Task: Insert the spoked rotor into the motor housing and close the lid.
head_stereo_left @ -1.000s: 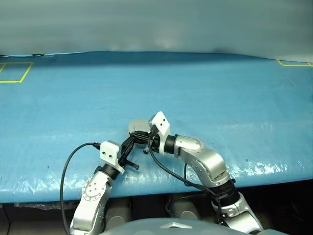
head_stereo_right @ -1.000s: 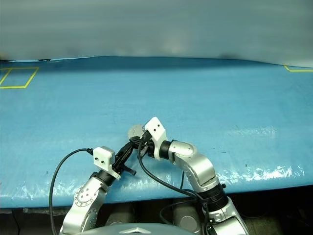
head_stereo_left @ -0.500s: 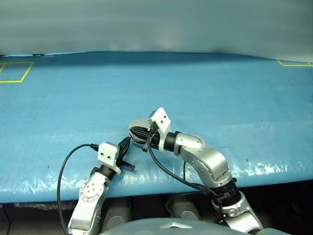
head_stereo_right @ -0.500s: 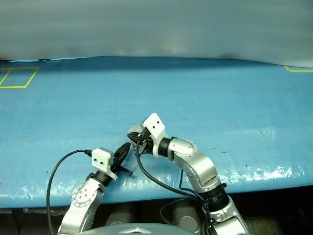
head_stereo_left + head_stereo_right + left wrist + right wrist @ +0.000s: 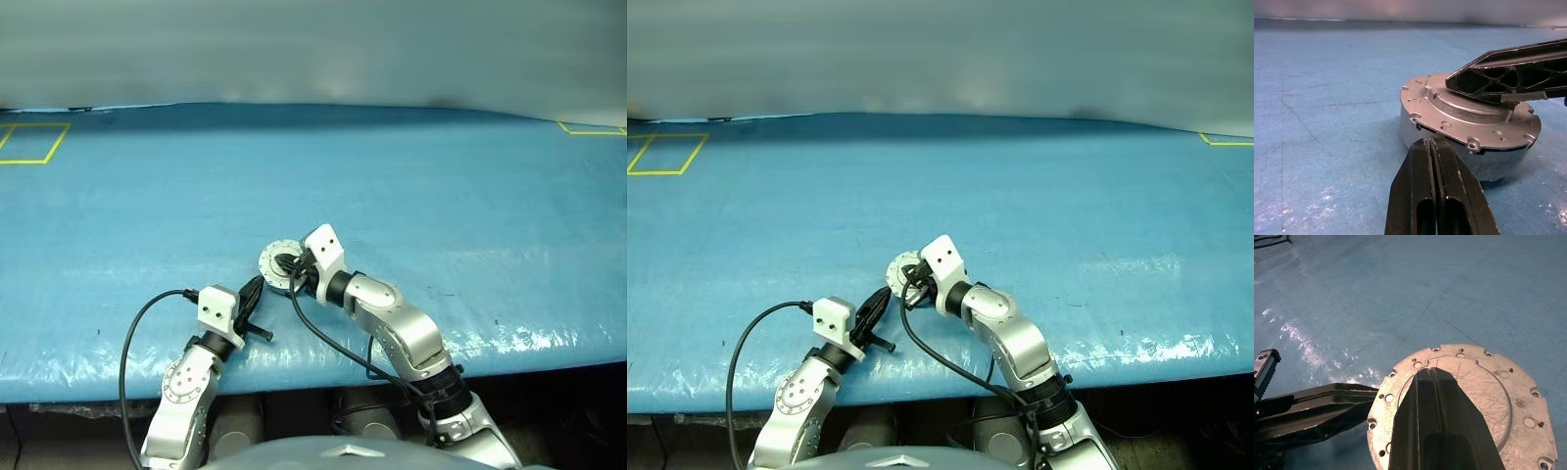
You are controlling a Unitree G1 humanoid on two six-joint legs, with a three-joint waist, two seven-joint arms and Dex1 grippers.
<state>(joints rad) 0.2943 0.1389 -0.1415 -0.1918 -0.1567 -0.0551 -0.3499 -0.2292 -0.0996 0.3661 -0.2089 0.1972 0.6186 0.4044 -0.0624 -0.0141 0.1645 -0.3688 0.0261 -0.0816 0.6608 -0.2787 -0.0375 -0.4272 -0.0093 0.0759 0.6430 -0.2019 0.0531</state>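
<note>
1. Presently the right gripper (image 5: pixel 1431 374) has its two black fingers pressed together, holding nothing; they lie across the plain grey outer face of the lid (image 5: pixel 1488 396), on its raised centre.
2. The left gripper (image 5: pixel 1431 144) is likewise closed and empty, its tips just at the near edge of the lid's rim, where lid meets the motor housing (image 5: pixel 1422 128). In the head view it sits just beside the housing on the robot's left (image 5: pixel 257 286).
3. The lid looks nearly down on the housing, though a thin dark gap shows under its rim on the near side. The housing stands on the blue counter (image 5: pixel 441 196), near the front edge, between the two grippers.
4. I judge the step in hand to be the closing: the right fingers press the lid flat while the left steadies the housing's side. The spoked rotor is presumably inside already, but the lid hides it, so I cannot confirm that.
5. The next move would call for an even downward push on the centre until the gap shuts, with the housing kept from sliding.
6. Around it: yellow tape outlines (image 5: pixel 27 143) far off at the counter's corners, and each arm's black cable (image 5: pixel 132 328). The left fingertips at the seam could get in the way of the rim.
</note>
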